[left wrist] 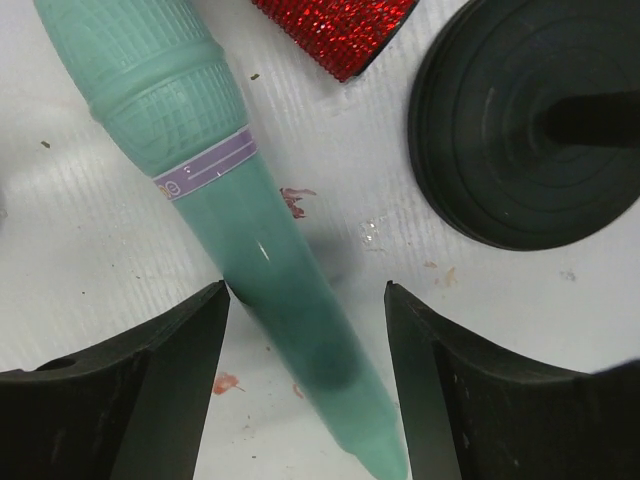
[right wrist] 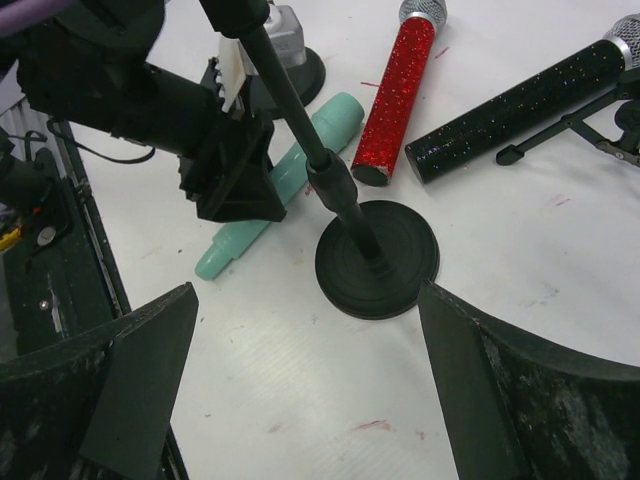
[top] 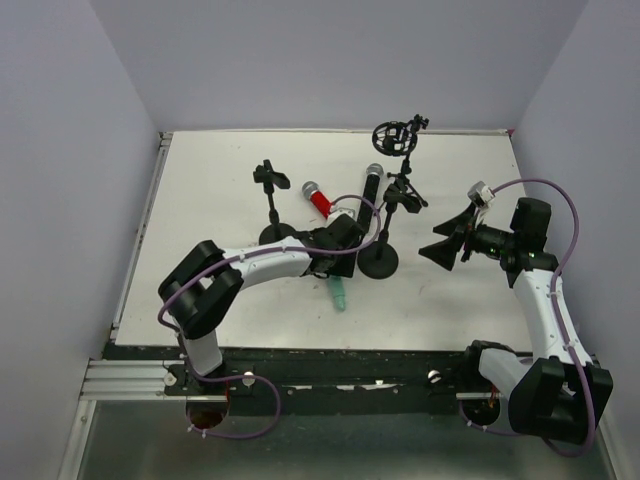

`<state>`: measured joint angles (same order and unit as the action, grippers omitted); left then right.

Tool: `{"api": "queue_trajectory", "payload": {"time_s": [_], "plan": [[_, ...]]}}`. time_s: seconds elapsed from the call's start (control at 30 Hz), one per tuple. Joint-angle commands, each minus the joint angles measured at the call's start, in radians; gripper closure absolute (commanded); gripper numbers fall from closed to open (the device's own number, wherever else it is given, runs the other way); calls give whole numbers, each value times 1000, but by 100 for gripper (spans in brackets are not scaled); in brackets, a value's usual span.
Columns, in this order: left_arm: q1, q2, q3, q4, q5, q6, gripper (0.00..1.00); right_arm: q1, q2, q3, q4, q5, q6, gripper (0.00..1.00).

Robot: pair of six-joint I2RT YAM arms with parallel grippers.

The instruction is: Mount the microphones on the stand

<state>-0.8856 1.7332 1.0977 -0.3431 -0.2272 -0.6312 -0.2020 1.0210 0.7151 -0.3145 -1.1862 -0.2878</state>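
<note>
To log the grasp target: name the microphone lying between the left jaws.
The mint-green microphone: its handle lies between the jaws of the left gripper. The red microphone and black microphone lie outside them.

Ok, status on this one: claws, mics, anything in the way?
Left claw open, astride mint-green microphone, lying flat. Right claw open, empty. Red microphone and black microphone lying unmounted. Round stand base close beside left claw.

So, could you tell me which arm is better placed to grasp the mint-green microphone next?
Left. The left gripper straddles the mint-green microphone lying on the table, one finger on each side of the handle. The right gripper hangs open further off, past a stand base.
</note>
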Motion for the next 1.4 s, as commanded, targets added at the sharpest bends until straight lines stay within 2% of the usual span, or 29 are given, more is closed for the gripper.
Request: {"api": "queue_trajectory", "payload": {"time_s": [0.0, 0.5, 0.6, 0.7, 0.77, 0.87, 0.93, 1.07, 1.37], "plan": [[-4, 71, 53, -66, -73, 27, 28, -2, 5, 4, 17, 16, 6, 0], [-4, 114, 53, -66, -98, 22, 41, 0, 5, 4, 14, 11, 9, 0], [-4, 108, 44, -65, -106, 24, 47, -2, 5, 4, 14, 10, 9, 0], [-4, 85, 25, -54, -115, 25, 57, -1, 5, 4, 15, 10, 9, 0], [-4, 51, 5, -37, -118, 25, 66, -2, 5, 4, 15, 10, 9, 0], [-4, -6, -28, -20, -118, 22, 86, 0, 4, 4, 15, 10, 9, 0], [-4, -59, -62, -1, -115, 18, 94, -2, 2, 4, 14, 8, 7, 0], [-4, -187, -148, 30, -104, 7, 100, -1, 1, 6, 11, 10, 7, 0], [-4, -553, -422, 234, 68, 85, 100, -2, -4, 17, -6, 10, -8, 0]]}}
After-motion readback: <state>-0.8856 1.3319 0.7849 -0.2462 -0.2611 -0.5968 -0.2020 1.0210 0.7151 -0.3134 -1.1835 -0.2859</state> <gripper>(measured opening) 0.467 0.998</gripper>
